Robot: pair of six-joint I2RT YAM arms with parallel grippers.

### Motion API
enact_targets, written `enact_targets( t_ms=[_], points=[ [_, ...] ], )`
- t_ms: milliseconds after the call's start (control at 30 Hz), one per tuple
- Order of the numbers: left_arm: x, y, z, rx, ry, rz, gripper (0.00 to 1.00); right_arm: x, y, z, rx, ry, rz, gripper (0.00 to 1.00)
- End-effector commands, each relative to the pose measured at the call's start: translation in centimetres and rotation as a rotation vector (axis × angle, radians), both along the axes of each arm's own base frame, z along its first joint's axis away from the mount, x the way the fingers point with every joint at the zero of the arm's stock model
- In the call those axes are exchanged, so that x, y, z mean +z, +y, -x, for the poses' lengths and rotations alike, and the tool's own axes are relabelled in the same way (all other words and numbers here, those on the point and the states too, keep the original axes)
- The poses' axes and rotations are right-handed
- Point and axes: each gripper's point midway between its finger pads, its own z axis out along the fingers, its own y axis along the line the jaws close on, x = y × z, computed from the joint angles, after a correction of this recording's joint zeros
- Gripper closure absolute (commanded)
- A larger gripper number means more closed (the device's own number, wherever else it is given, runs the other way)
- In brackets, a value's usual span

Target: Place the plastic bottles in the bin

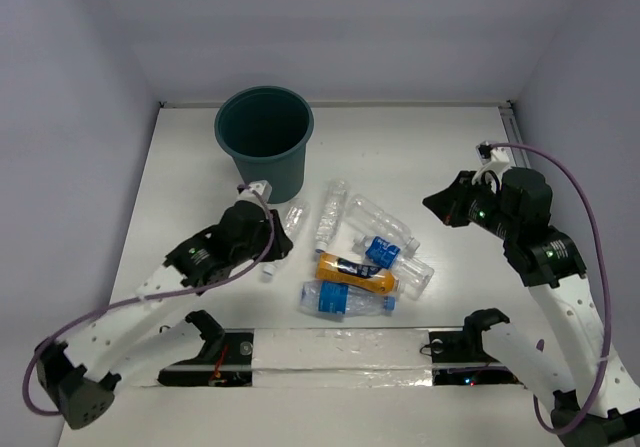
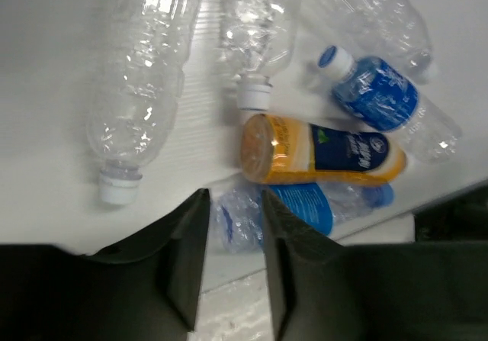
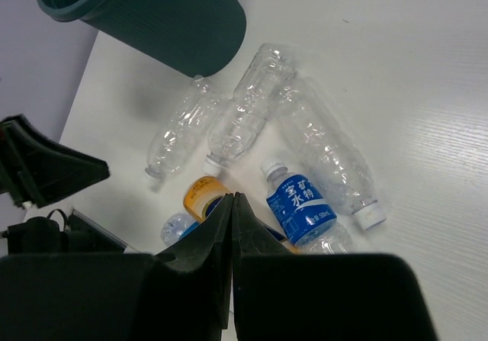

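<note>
The dark teal bin (image 1: 264,137) stands at the back left, upright. Six plastic bottles lie clustered on the table in front of it: three clear ones (image 1: 293,219) (image 1: 332,212) (image 1: 380,219), a blue-label one (image 1: 395,257), the orange one (image 1: 355,273) and another blue-label one (image 1: 345,299). My left gripper (image 1: 277,243) is open and empty, hovering beside the leftmost clear bottle (image 2: 141,82); its jaws (image 2: 232,219) frame the near blue-label bottle (image 2: 305,207) lying beyond them. My right gripper (image 1: 438,205) is shut and empty, to the right of the cluster, its tip (image 3: 232,200) over the bare table.
White table with walls at the back and both sides. A strip of reflective tape (image 1: 340,347) runs along the near edge between the arm bases. The bin also shows in the right wrist view (image 3: 152,13), behind the bottles.
</note>
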Motion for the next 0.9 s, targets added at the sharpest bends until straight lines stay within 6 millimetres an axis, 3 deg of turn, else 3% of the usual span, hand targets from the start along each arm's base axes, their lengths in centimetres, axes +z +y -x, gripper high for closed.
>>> enact_targets(
  t_ms=[0, 33, 67, 200, 333, 433, 867],
  points=[
    [0.3, 0.7, -3.7, 0.189, -0.085, -0.091, 0.69, 1.2, 0.7, -0.2, 0.034, -0.062, -0.025, 0.95],
    [0.2, 0.7, -4.2, 0.206, -0.094, -0.105, 0.64, 1.2, 0.7, 0.0, 0.037, -0.061, -0.026, 0.93],
    [-0.1, 0.2, -4.9, 0.209, -0.102, -0.108, 0.52, 1.1, 0.7, 0.1, 0.038, -0.06, -0.026, 0.92],
    [-0.5, 0.0, -7.5, 0.254, -0.144, -0.18, 0.29, 0.1, 0.6, 0.6, 0.041, -0.049, -0.023, 0.82],
    [-1.4, -1.0, -9.6, 0.241, -0.172, -0.257, 0.25, -0.8, 0.6, 0.8, 0.048, -0.031, -0.022, 0.64],
    [-2.6, -1.3, -10.8, 0.233, -0.185, -0.317, 0.25, -1.0, 0.6, 1.0, 0.054, -0.033, -0.02, 0.58],
    [-7.2, -2.5, -14.1, 0.199, -0.195, -0.433, 0.25, -2.0, 1.9, 1.6, 0.151, -0.004, -0.025, 0.47]
  ],
)
